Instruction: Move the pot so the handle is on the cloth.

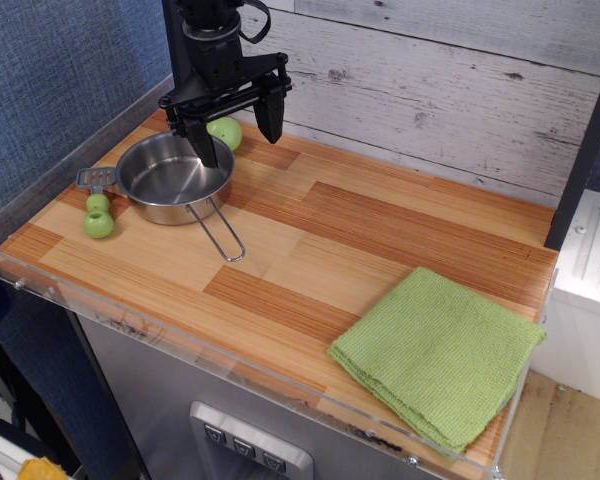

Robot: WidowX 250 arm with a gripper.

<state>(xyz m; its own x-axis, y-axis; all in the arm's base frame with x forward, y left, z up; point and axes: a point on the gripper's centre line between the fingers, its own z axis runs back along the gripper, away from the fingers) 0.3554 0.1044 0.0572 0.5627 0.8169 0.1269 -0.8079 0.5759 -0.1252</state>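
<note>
Gripper point(236, 132) is hanging over the far rim of the pot point(174, 177), jaws spread wide and holding nothing; one finger is sitting just above the bowl, the other beyond the rim, seemingly straddling it for a rim pinch; contact not yet evident. Pot is resting at the left end of the table point(380, 235), its handle point(220, 232) pointing toward the front edge; cloth point(438, 352) is lying well apart at the right front corner. Green ball point(225, 133) is sitting just behind the pot; spatula point(97, 205) is lying beside its left side.
</note>
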